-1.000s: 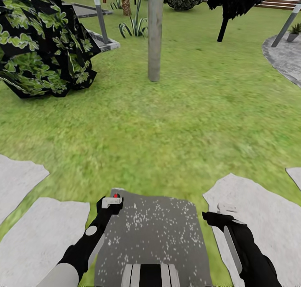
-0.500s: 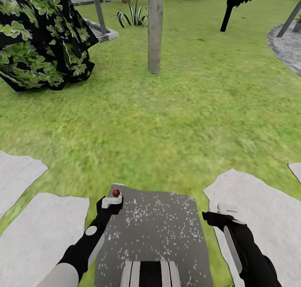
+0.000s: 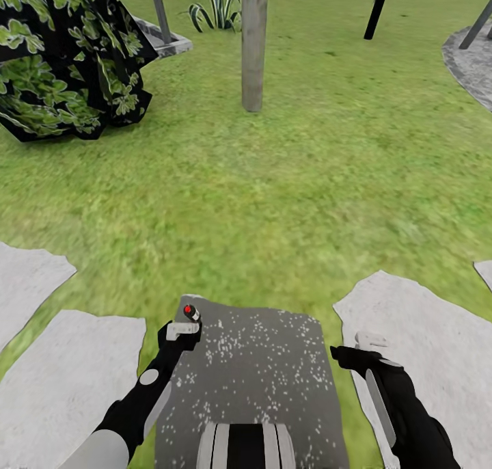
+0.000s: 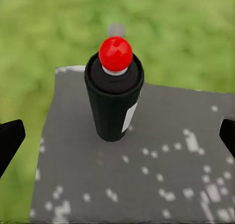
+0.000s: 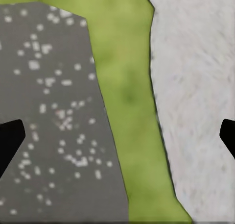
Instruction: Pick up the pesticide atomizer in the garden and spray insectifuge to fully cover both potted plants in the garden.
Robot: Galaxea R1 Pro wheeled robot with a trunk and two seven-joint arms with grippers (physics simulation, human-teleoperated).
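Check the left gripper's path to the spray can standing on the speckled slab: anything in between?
Nothing visible. In the left wrist view the pesticide atomizer stands upright on the dark speckled slab, centred between the open fingers of the left gripper, with bare slab between them. The head view shows the bottle just beyond the fingertips.
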